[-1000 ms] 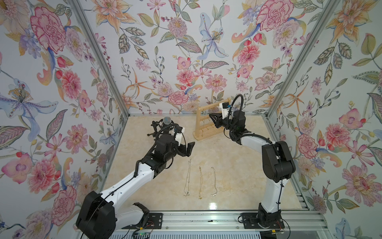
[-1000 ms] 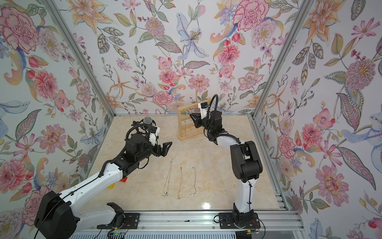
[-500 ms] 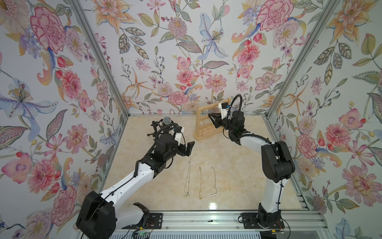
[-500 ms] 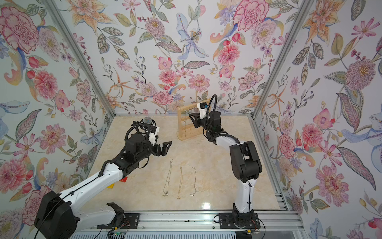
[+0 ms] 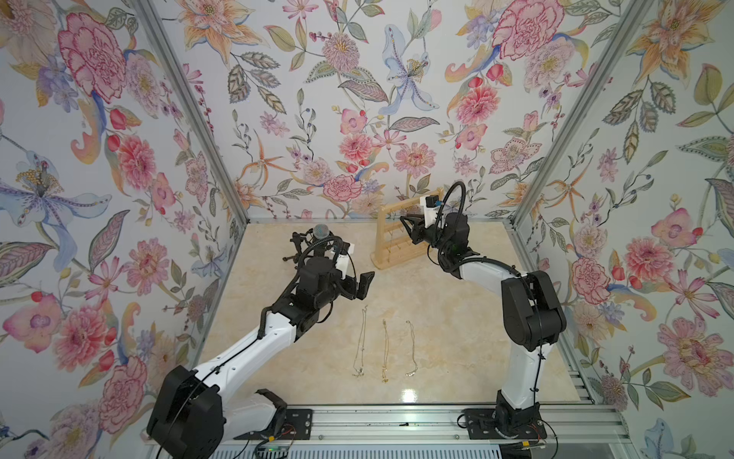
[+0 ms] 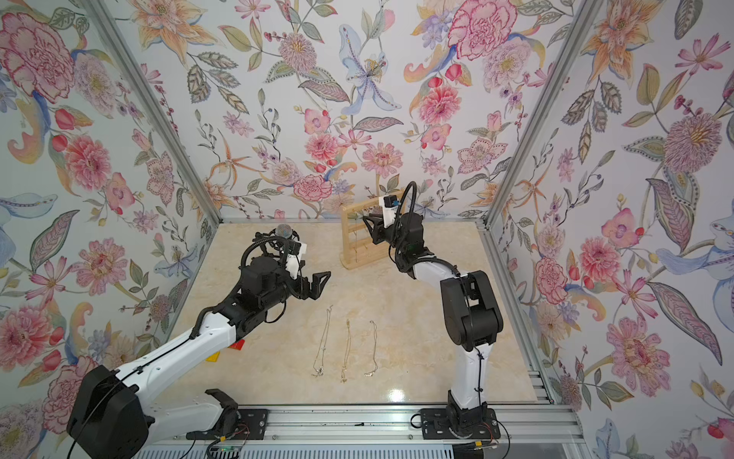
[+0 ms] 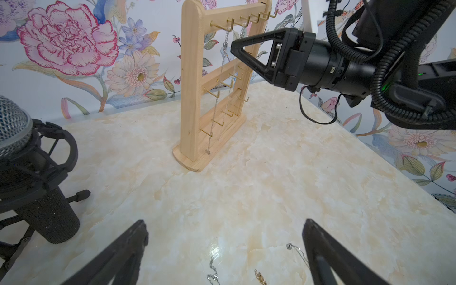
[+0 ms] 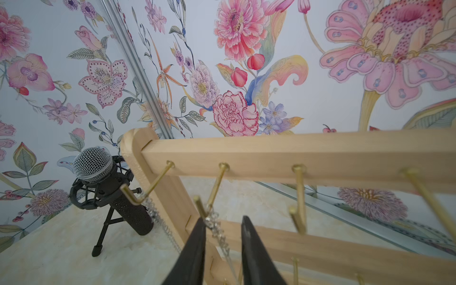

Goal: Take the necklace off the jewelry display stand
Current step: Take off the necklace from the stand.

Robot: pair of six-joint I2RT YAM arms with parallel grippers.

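Necklace between narrow jaws
Right gripper straddles it without pinching, just under its hook on the stand; left gripper gapes wide, empty.

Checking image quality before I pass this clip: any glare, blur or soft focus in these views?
Both top views: sharp, evenly lit, one glare spot on the table. Left wrist: another glare patch on the table, left gripper out of focus, stand sharp. Right wrist: right gripper and necklace blurred up close, mic sharp.

Bright, even light; soft shadows.
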